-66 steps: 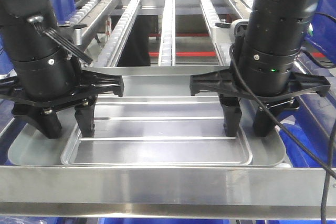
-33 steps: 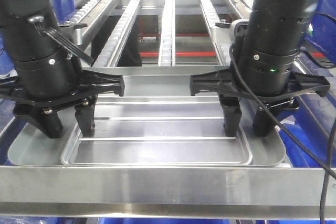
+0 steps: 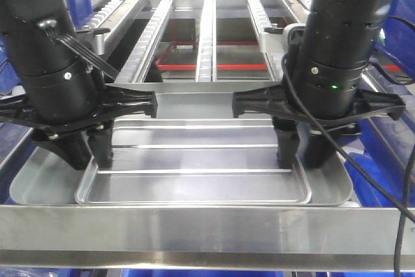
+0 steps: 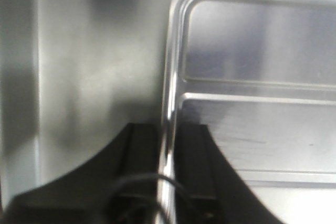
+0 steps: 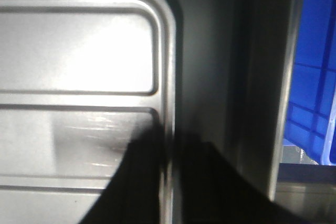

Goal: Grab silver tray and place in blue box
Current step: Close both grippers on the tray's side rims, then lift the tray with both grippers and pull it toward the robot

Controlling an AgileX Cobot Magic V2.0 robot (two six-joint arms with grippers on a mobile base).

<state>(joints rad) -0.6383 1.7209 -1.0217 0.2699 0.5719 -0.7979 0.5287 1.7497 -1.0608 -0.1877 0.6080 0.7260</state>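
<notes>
Pinching from both ends now: the silver tray [image 3: 194, 186] lies flat, nested inside the larger tray [image 3: 39, 183] on the steel tabletop [image 3: 194, 228], and each arm is on one of its short rims. The left tool [image 3: 89, 160] straddles the tray's left rim, and the left wrist view shows its fingers [image 4: 142, 150] drawn in tight against the thin metal edge on either side. The right tool [image 3: 300, 160] does the same on the tray's right rim, jaws nearly together on the lip, though that wrist view is blurred. The trouble is that these are slim bites on slick, shiny metal, so either one could slide off as the weight comes up. If one arm rises ahead of the other, the tray tilts and may twist out of the lower grip. If the arms drift apart or together in transit, the rim gets pulled free or the tray buckles. Sitting nested as it does, it could also drag the larger tray up with it. Blue plastic [image 5: 310, 77] shows beyond the tray's right side, but I can't tell whether it is the blue box.
</notes>
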